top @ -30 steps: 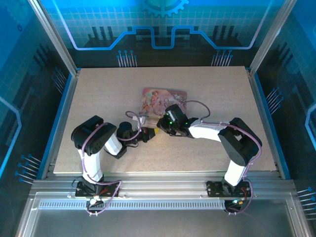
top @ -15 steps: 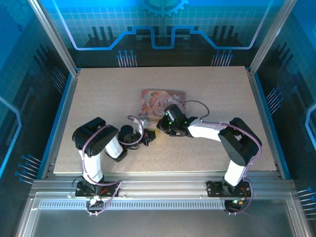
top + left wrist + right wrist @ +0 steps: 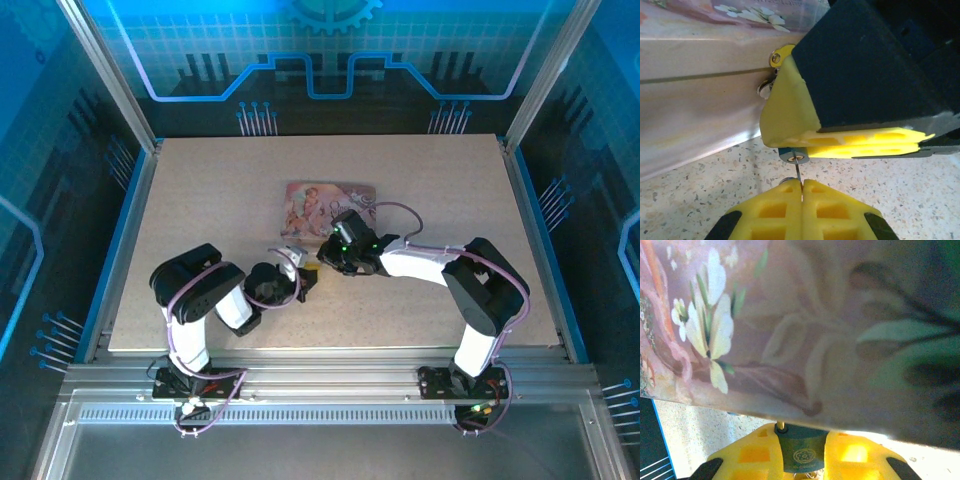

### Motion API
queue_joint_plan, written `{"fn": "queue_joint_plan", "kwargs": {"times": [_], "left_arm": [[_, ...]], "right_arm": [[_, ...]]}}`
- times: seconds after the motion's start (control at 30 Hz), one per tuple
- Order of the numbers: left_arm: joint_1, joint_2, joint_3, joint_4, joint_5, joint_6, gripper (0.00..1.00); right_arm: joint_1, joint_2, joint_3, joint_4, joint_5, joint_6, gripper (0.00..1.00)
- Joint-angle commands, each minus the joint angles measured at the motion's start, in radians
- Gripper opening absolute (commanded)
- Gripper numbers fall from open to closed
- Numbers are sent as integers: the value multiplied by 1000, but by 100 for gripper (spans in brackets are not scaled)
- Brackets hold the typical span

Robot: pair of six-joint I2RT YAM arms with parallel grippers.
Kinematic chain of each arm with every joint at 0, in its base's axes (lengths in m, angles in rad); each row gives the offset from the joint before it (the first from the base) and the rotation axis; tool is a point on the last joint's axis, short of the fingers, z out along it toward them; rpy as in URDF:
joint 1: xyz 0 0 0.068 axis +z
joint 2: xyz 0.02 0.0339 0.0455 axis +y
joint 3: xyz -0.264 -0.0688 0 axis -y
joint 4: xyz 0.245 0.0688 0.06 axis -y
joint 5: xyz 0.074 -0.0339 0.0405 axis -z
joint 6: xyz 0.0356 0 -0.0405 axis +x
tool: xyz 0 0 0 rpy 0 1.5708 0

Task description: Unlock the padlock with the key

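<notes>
Yellow tips of the left pincer (image 3: 801,192) are pinched together on the key (image 3: 798,174), which pokes straight ahead to meet the padlock (image 3: 791,155) just beyond them, and the right pincer (image 3: 801,460) clamps that padlock by the pink tin (image 3: 700,100), presumably so it won't twist.

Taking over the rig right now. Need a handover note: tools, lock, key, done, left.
Left tool: shut on the key, shaft pointing at the lock.
Right tool: shut on the padlock, against the near side of the pink tin.
Key tip meets the padlock's keyhole face; depth cannot be told.
Done: both things gripped, key lined up.
Left: seat the key, turn it, free the shackle (hidden here).
</notes>
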State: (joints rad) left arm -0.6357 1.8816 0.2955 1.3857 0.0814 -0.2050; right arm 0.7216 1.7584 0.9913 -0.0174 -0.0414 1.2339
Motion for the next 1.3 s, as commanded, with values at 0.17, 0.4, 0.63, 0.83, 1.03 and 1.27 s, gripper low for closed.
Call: {"fn": "queue_joint_plan", "kwargs": {"times": [0.17, 0.4, 0.63, 0.83, 1.03, 1.27], "left_arm": [[-81, -78, 22, -189, -80, 187, 0], [-139, -123, 55, -328, -159, 300, 0], [-140, -123, 53, -323, -163, 281, 0], [-141, -119, 47, -318, -182, 265, 0], [-141, -112, 48, -323, -172, 228, 0], [-141, -103, 54, -319, -170, 205, 0]], "right_arm": [[19, 24, 21, -56, -75, 36, 0], [18, 24, 26, -70, -77, 27, 0], [20, 24, 39, -94, -69, 7, 0], [16, 0, 41, -137, -52, -10, 23], [-5, -90, 16, -182, 5, -48, 52], [-11, -119, 12, -204, 12, -74, 56]]}}
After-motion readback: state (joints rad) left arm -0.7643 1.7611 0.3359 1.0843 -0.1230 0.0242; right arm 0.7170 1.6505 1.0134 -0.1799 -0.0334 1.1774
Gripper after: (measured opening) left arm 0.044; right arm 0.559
